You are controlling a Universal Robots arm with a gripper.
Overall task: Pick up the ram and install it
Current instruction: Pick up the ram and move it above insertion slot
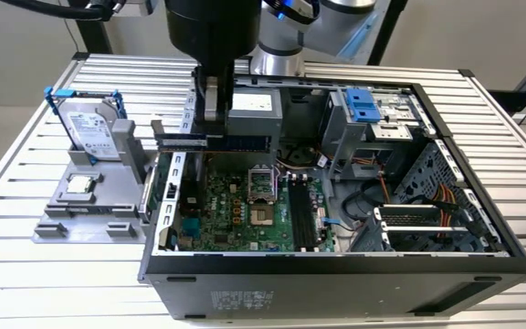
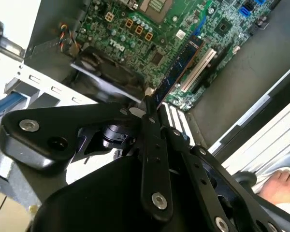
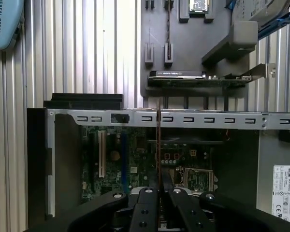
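Note:
My gripper [image 1: 210, 130] is shut on the ram [image 1: 243, 142], a long dark-green stick held level above the back left part of the open computer case [image 1: 336, 264]. In the first wrist view the ram [image 3: 158, 140] shows edge-on as a thin line rising from between the gripper's fingers [image 3: 158, 193], over the motherboard [image 3: 135, 159]. In the second wrist view the ram [image 2: 180, 65] reaches out from the gripper [image 2: 148, 105] above the green motherboard [image 2: 135, 34]. The stick hangs clear of the board, well above the black memory slots [image 1: 301, 212].
At the exterior view's left a grey fixture plate [image 1: 57, 223] carries the hard drive in a blue frame [image 1: 91, 130] and a small silver processor chip [image 1: 80, 184]. The case's walls, drive cage [image 1: 372, 113] and cables [image 1: 427, 199] surround the board. A person's hand [image 2: 280, 186] rests beside the case.

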